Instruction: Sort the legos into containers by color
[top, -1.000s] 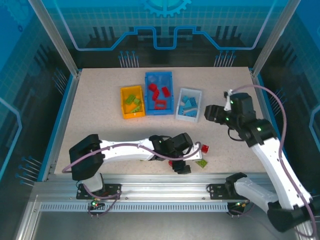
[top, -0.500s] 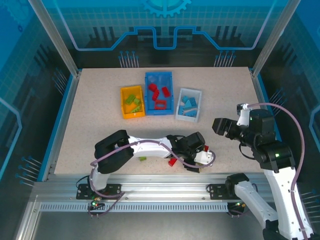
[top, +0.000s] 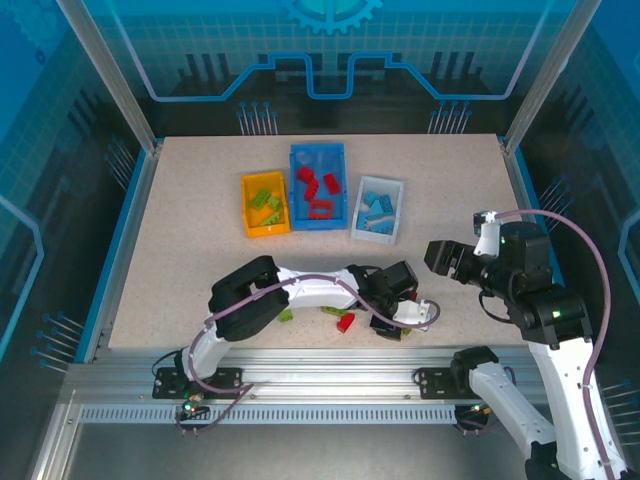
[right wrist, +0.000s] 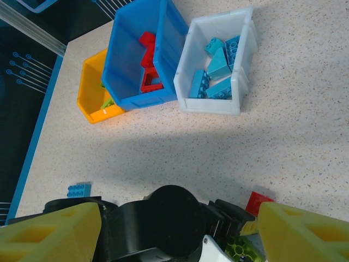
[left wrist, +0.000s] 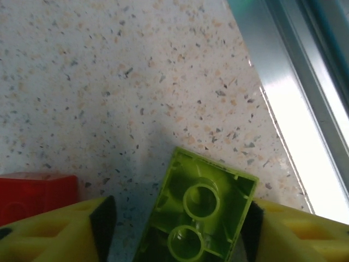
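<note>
My left gripper (top: 396, 326) is low over the table near the front edge, open. Between its yellow fingers lies a lime green lego (left wrist: 199, 213), upside down. The right pad (left wrist: 252, 224) touches it; the left pad (left wrist: 102, 221) stands a little apart. A red lego (left wrist: 32, 194) lies just behind it. My right gripper (top: 438, 257) hovers open with nothing in it, to the right of the left one. Three containers stand at the back: a yellow-orange bin (top: 247, 212) with green legos, a blue bin (top: 318, 149) with red ones, a white bin (top: 377, 237) with light blue ones.
Loose legos lie round the left arm: a red one (top: 346, 322), a green one (top: 285, 316), another red one (right wrist: 260, 201) and a light blue one (right wrist: 79, 189). The metal front rail (left wrist: 305, 109) runs just in front of the left gripper.
The left gripper has shifted right over the green lego and its jaws have narrowed around it. The right arm swung away from the bins towards the near right, then held still.
</note>
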Tool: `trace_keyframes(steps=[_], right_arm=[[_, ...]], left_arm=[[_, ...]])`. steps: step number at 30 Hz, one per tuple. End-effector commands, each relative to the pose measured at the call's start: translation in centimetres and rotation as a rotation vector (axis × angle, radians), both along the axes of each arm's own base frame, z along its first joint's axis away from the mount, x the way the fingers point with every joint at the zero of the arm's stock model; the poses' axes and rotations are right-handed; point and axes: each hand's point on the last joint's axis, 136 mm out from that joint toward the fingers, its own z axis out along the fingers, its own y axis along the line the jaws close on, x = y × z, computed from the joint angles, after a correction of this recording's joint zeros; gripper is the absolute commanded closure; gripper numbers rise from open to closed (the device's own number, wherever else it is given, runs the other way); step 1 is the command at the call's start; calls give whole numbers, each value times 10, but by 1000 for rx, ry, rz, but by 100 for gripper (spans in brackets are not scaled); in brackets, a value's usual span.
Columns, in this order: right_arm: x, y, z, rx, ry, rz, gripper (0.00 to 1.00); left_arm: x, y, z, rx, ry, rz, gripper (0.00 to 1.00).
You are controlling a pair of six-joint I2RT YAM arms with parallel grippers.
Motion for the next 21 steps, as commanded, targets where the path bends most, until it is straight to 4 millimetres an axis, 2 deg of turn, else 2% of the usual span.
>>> trace_keyframes(steps=[1, 3, 7, 10, 13, 14, 17, 19, 21], right_arm=[[-3, -2, -2, 16, 17, -16, 23], [-3, -3, -3, 13, 19, -21, 23], [-3, -3, -2, 15, 18, -21, 23], [-2, -3, -2, 13, 15, -17, 23], [0, 2, 2, 21, -6, 16, 23], [0, 6, 3, 26, -15, 40, 24], [3, 22, 10, 47, -70, 145, 26], [7, 33, 11, 31, -95, 207, 28], [12, 50, 9, -25, -110, 272, 28]], left_arm=[[-4, 1, -5, 28, 42, -21, 45], [-6, 1, -6, 28, 48, -20, 58], [-5, 3, -8, 38, 48, -7, 67], [1, 2, 3, 13, 38, 38, 70], [15, 7, 36, -63, 26, 139, 73], [23, 11, 53, -107, 34, 193, 73], [50, 41, 96, -221, 59, 381, 71], [74, 70, 118, -276, 71, 533, 71], [102, 107, 133, -308, 99, 707, 70]])
